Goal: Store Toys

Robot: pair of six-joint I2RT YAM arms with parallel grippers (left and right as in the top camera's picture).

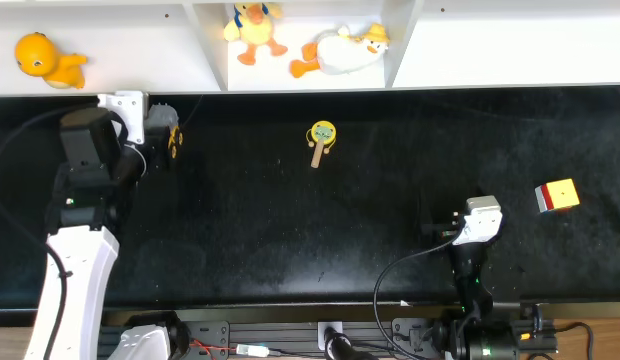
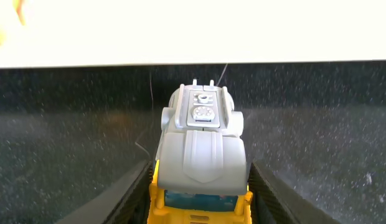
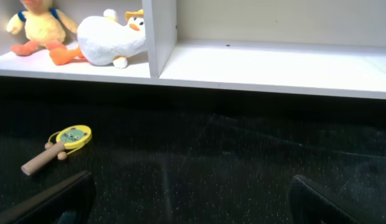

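Closest to the lens, a grey-and-yellow toy truck [image 2: 202, 149] sits clamped in the left claw [image 2: 200, 168], dark fingers [image 2: 127, 193] pressed along both its sides. Its grey end points at the white shelf [image 1: 490, 50] just ahead. Seen from above, this claw is over the far left of the black bench [image 1: 290, 230], just short of the shelf's left compartment, where an orange-yellow duck [image 1: 50, 58] stands. Whether the truck touches the bench cannot be told. The middle compartment holds a yellow plush duck [image 1: 255, 28] and, beside it, a white plush duck [image 1: 338, 52] on its side. A yellow rattle [image 1: 321, 140] with a wooden handle lies on the bench before that compartment. A yellow-and-red cube [image 1: 557, 195] rests near the bench's right end. The right claw [image 3: 192, 180] hangs toward the front right, fingers spread wide, apart from the cube.
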